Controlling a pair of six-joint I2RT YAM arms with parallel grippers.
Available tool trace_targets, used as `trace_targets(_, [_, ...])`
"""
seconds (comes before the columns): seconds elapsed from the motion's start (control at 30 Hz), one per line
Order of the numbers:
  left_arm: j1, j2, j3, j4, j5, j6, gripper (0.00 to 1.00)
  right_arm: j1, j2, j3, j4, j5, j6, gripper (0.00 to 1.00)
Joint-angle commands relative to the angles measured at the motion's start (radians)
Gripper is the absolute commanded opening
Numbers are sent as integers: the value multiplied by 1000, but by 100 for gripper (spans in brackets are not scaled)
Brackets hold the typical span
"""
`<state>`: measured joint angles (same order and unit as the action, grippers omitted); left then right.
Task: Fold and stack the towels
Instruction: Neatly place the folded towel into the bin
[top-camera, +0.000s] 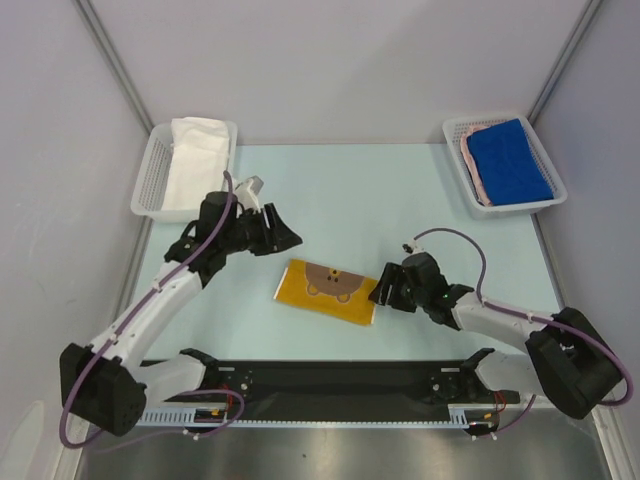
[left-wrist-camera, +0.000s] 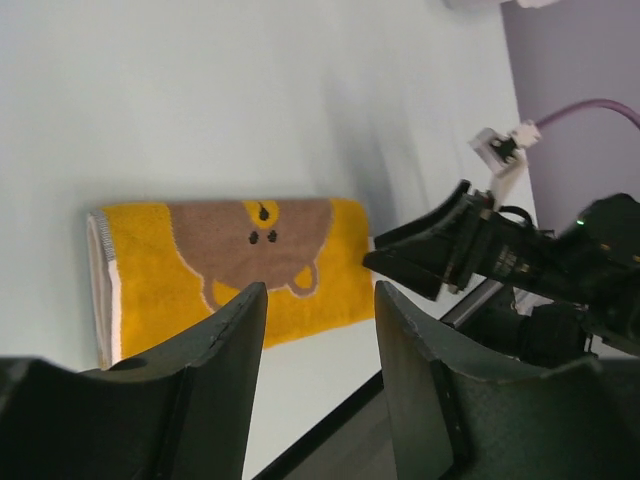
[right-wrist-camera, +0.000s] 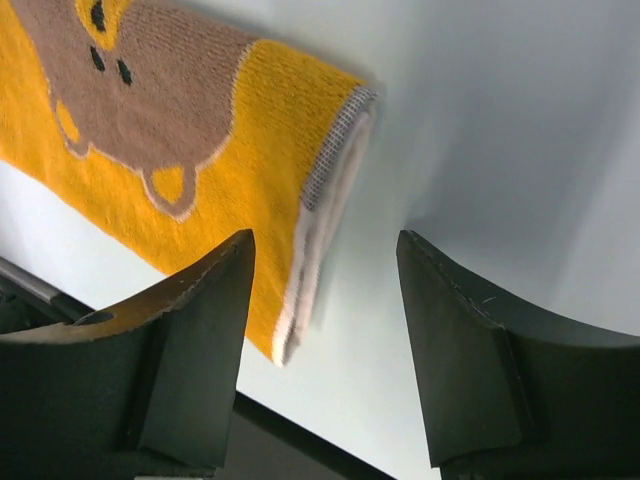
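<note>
On the desk (top-camera: 400, 200) lies a folded bear towel (top-camera: 325, 292). Right hand (top-camera: 381, 291), spread, sits at its right end; left hand (top-camera: 288, 240), spread, beyond its far-left corner.

Pale green table (top-camera: 400, 200) here: folded yellow bear towel (top-camera: 325, 292) lies flat just toward 6 o'clock of centre, first mesh basket (top-camera: 150, 180) sits at 10 o'clock, second mesh basket (top-camera: 452, 130) out at 2 o'clock

place: lab test cell | cues: grey panel walls (top-camera: 330, 60), aluminium frame posts (top-camera: 113, 60)
</note>
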<state>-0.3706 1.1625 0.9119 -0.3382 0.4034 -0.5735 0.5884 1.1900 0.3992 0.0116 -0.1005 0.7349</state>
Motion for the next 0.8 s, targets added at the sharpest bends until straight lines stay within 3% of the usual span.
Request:
trace_targets(0.0, [-25,-107,-40,-45,44,54,53,66,72,49,-70,165,47,64])
trace_targets(0.3, [-54,-240,-226,-35,3,99,53,240,241,289,-306,392,144,57])
trace_targets(0.53, [-56,-297,-255,-77,-40,126,51,318,430,495,-513,502,207,52])
trace_targets(0.7, [-54,-320,-262,-68,-31,127,52,349,508,613,-677,568,254,30])
trace_targets(0.73, [-54,-317,-260,-68,-22,130,52,349,514,627,-705,591,264,24])
trace_targets(0.77, [-54,-316,-260,-65,-11,132,52,347,520,639,-731,608,283,12])
